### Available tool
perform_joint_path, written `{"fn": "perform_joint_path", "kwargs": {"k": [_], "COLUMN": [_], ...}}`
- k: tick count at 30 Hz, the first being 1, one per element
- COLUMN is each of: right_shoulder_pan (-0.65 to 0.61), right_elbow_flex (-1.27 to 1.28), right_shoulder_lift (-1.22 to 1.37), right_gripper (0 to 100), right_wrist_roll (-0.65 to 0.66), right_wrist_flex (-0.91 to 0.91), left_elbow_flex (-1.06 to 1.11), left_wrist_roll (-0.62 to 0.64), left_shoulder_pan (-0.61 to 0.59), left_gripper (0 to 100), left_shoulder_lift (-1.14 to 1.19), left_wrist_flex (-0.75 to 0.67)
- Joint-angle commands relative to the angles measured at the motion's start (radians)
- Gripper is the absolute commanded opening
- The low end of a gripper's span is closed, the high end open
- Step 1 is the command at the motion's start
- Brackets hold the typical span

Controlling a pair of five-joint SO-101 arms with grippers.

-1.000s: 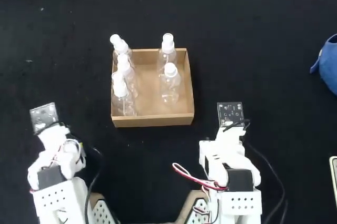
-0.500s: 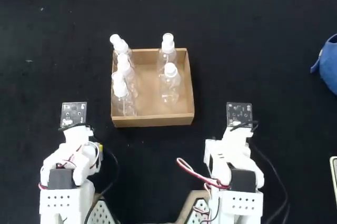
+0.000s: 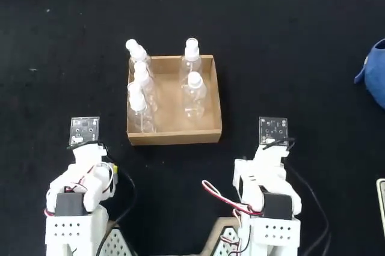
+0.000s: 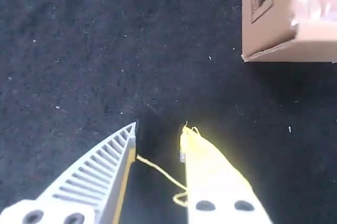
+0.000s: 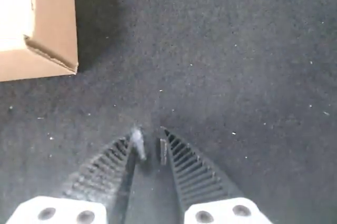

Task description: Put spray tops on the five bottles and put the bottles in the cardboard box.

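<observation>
The cardboard box point(image 3: 174, 137) sits mid-table with several clear bottles standing in it, each with a white spray top: three along its left side point(image 3: 142, 77) and two on the right point(image 3: 194, 88). My left arm point(image 3: 85, 154) is folded back near the front edge, left of the box. My left gripper point(image 4: 158, 126) hovers over bare black cloth with its fingers slightly apart and nothing between them; a box corner point(image 4: 268, 19) lies beyond it. My right arm point(image 3: 272, 154) is folded back to the right of the box, and my right gripper point(image 5: 150, 135) is shut and empty, with a box corner point(image 5: 50, 29) nearby.
A black cloth point(image 3: 289, 57) covers the table. A blue object point(image 3: 374, 79) pokes in at the right edge, and a pale item point(image 3: 381, 199) lies lower on that edge. Cables hang between the two arm bases point(image 3: 216, 202).
A second ago both arms were still swinging: the left arm turned right to face forward and the right arm shifted slightly right. Over the last half second nothing moved.
</observation>
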Motion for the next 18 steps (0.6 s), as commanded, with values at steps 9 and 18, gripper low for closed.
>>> {"fn": "perform_joint_path", "kwargs": {"k": [9, 18], "right_shoulder_pan": [0.028, 0.021], "right_elbow_flex": [-0.005, -0.005], "right_shoulder_lift": [-0.096, -0.096], "right_gripper": [1.1, 1.1], "right_wrist_roll": [0.008, 0.178], "right_wrist_flex": [0.006, 0.003], "left_elbow_flex": [0.024, 0.024], "left_wrist_roll": [-0.009, -0.006], "left_shoulder_pan": [-0.274, -0.240], "left_gripper": [3, 3], "left_shoulder_lift": [0.006, 0.006], "left_wrist_flex": [-0.011, -0.011]}}
